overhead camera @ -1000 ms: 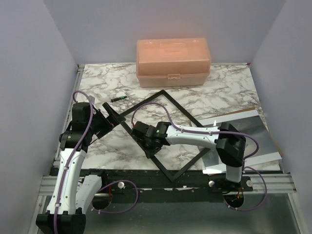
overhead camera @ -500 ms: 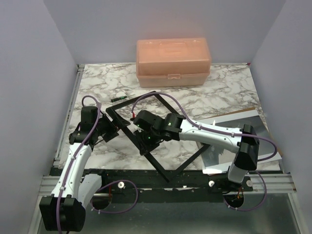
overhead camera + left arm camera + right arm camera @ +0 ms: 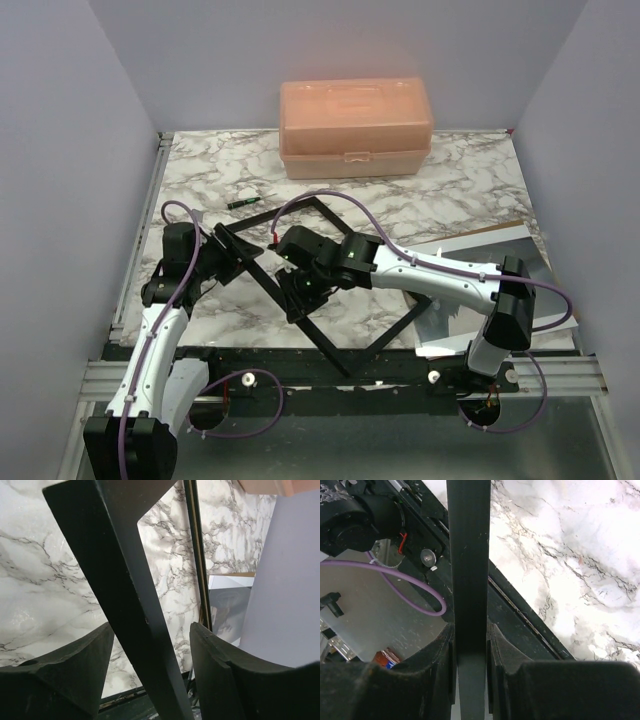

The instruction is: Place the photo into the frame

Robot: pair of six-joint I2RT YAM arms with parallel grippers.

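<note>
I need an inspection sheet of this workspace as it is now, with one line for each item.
Surface: marble table, bare in the middle.
Job's things: frame gripped by one edge; photo lies at right, outside it.
Clutter: peach plastic box at back; small dark pen-like item.
Grippers: right gripper shut on frame; left gripper open, astride the same edge.
Cables: purple cables along both arms.
Surroundings: lilac walls; black beam and metal rails at front, grey floor beyond.
</note>
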